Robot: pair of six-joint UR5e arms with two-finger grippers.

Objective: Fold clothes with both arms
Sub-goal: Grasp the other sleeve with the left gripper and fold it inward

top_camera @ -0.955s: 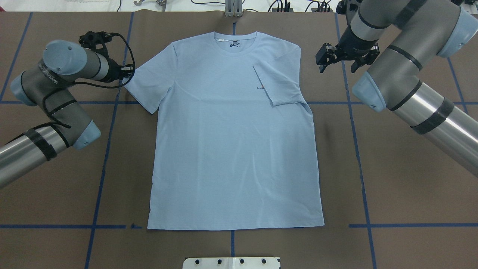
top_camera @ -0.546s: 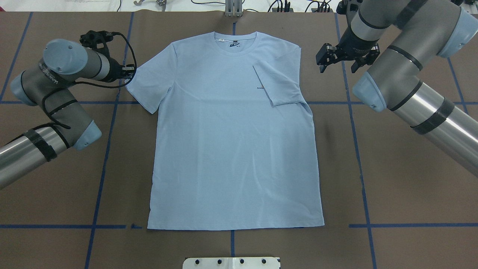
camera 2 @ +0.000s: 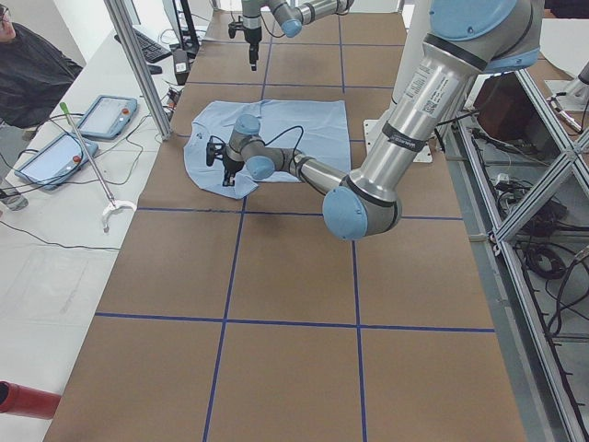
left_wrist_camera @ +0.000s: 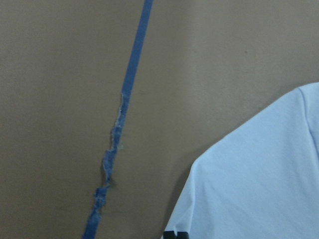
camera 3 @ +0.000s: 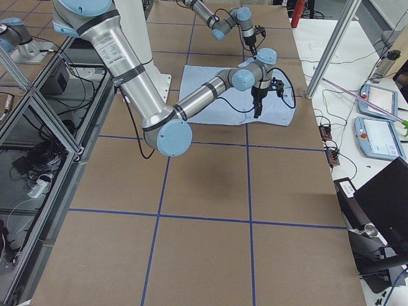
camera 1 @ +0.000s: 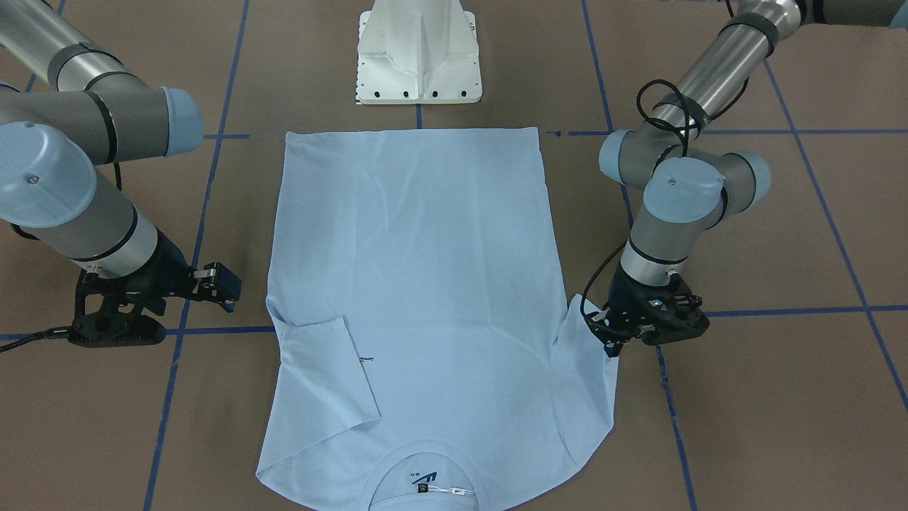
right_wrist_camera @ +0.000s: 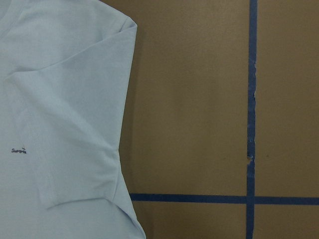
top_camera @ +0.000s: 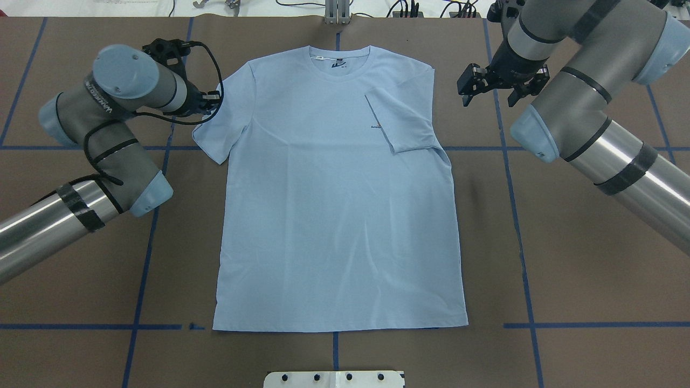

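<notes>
The left end effector (top_camera: 211,101), pinching the T-shirt (top_camera: 334,215) sleeve, has dragged it inward; second sleeve fold begun; right end effector (top_camera: 488,94) hangs wide.

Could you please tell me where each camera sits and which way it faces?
Front-facing: across the table, facing the base; T-shirt, left gripper at right, right gripper at left.
Overhead: behind the base, looking forward; both arms.
Exterior left: table's end; left arm near.
Exterior right: opposite end; right arm near.
Left wrist: down at unfolded sleeve; fingertip sliver.
Right wrist: down at folded sleeve; no gripper.
Shared: folded sleeve, overhead and front-facing.
</notes>
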